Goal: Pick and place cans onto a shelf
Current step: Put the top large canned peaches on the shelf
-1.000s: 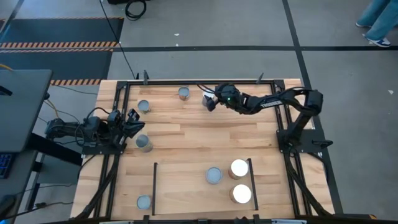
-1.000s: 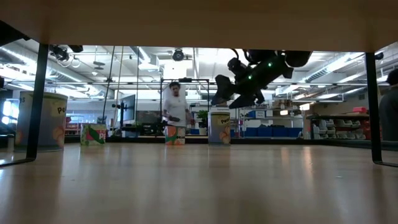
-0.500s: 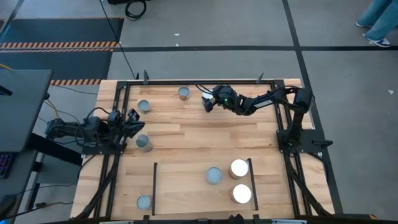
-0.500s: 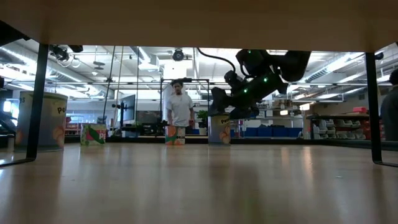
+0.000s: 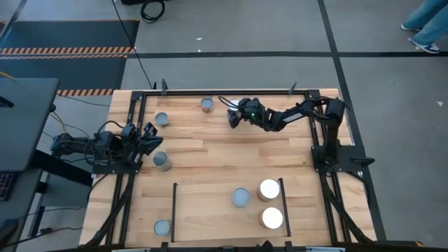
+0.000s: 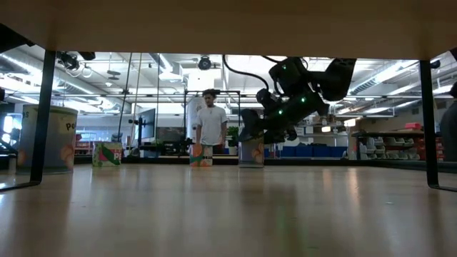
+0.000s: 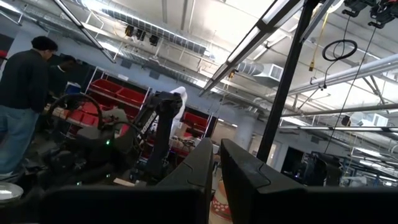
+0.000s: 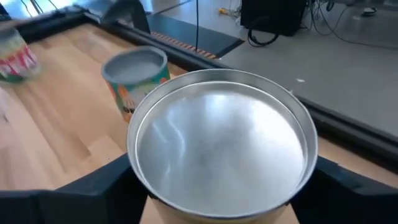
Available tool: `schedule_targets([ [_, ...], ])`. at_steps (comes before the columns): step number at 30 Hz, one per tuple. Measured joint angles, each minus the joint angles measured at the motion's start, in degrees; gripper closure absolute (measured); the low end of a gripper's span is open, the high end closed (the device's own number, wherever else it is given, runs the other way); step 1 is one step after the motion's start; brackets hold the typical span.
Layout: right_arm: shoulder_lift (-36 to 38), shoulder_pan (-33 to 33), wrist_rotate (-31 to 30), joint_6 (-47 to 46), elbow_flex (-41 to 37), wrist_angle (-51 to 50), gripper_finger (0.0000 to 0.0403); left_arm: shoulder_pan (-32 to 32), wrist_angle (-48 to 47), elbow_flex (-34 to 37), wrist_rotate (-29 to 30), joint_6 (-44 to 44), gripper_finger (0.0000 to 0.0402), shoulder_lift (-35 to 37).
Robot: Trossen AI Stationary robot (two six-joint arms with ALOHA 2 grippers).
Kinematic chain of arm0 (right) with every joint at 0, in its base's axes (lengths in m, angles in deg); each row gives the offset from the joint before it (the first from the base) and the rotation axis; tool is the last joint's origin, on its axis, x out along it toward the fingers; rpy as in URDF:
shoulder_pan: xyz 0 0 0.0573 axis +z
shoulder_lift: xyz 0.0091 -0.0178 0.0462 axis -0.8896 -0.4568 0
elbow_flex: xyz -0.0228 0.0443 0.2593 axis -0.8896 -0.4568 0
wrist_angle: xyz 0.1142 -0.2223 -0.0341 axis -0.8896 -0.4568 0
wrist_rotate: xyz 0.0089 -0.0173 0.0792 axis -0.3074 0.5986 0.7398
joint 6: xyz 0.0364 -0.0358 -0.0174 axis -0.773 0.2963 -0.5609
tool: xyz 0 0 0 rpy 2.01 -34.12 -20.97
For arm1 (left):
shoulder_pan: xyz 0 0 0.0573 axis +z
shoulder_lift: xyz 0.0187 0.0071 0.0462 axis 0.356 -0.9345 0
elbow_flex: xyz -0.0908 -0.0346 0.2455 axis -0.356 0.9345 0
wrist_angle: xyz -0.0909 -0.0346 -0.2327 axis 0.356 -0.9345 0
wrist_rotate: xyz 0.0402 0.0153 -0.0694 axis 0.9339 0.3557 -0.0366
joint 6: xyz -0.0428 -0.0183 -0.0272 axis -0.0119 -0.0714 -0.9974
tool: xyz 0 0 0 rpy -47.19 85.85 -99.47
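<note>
My right gripper (image 5: 234, 117) is open at the table's far middle, over a silver-topped can (image 8: 221, 143) that stands upright on the table (image 6: 251, 153). Its two fingers (image 8: 93, 183) stand on either side of the can's rim, and I see no touch. My left gripper (image 5: 150, 136) waits shut at the left edge, near a grey-topped can (image 5: 162, 161). The shelf (image 5: 210, 210), a wood panel between black rails, bears one grey-topped can (image 5: 240, 197) and two white-topped cans (image 5: 269, 189) (image 5: 271, 218).
Two more cans stand at the far left (image 5: 162, 119) and far middle (image 5: 206, 105), the latter just beside my right gripper (image 8: 137, 74). Another can (image 5: 162, 227) stands outside the shelf's left rail (image 5: 173, 210). A person (image 6: 209, 121) stands in the room beyond the table.
My right gripper has come down over the silver-topped can and has shifted a little toward the table's left edge. The can has stayed where it was. The person beyond the table has stepped sideways.
</note>
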Motion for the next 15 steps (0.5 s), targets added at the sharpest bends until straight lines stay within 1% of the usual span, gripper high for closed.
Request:
schedule_targets([
  [1,0.7,0.0,0.0,0.0,0.0,0.0,0.0104,0.0,0.0,0.0,0.0,0.0,0.0363,0.0],
  [4,3.8,0.3,0.6,0.1,0.0,0.0,0.0108,0.0,0.0,0.0,0.0,0.0,0.0363,0.0],
  [9,12.4,2.7,6.2,-0.2,0.0,-0.4,0.0108,0.0,0.0,0.0,0.0,0.0,0.0363,0.0],
  [12,17.4,5.7,9.0,-1.2,2.3,-6.1,0.0108,0.0,0.0,0.0,0.0,0.0,0.0363,0.0],
  [15,20.7,10.6,10.4,-0.1,7.5,-15.1,0.0108,0.0,0.0,0.0,0.0,0.0,0.0363,0.0],
])
